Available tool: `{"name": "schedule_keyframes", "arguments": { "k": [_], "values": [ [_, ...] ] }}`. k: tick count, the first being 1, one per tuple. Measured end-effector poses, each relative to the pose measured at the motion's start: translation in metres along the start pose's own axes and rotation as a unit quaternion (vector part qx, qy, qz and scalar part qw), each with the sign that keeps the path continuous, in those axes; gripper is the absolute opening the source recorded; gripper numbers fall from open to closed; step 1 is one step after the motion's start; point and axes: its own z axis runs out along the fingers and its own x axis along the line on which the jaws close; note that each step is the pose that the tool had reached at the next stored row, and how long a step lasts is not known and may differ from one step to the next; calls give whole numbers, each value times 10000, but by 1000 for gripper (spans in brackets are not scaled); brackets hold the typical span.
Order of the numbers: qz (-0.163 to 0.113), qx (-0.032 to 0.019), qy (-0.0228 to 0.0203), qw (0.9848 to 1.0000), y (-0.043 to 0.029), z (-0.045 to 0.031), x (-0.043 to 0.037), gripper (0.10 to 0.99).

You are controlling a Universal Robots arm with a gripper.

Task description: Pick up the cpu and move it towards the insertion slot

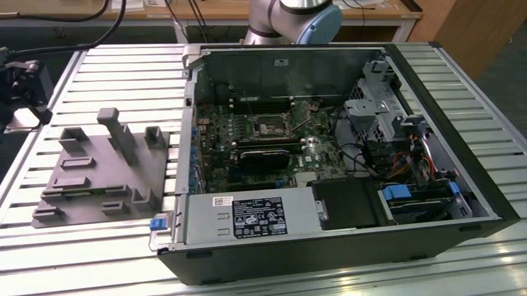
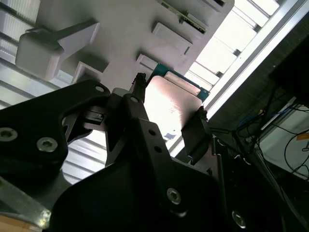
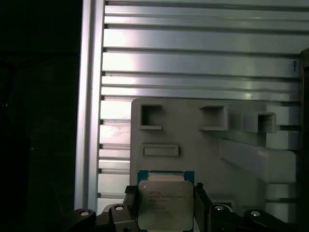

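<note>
Cpu (image 3: 161, 203) is pinched tight in the gripper (image 3: 164, 193), near the grey block (image 3: 193, 140); carrying it to the far slot (image 1: 270, 126) needs a steady hold

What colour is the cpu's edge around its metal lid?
Blue-green, framing the pale silvery lid of the cpu; clearest in the first wrist view.
</note>
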Motion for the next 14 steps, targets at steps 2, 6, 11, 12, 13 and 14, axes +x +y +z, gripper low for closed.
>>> {"name": "schedule_keyframes", "arguments": {
  "k": [2, 6, 11, 12, 13, 14],
  "values": [
    [0, 0, 0, 10000, 1, -25, 0, 545],
    [0, 0, 0, 10000, 4, -73, 0, 545],
    [0, 0, 1, 10000, 8, -135, 0, 545],
    [0, 0, 0, 10000, 9, -150, 0, 545],
    [0, 0, 0, 10000, 10, -163, 0, 545],
    [0, 0, 1, 10000, 11, -180, 0, 545]
  ]
}}
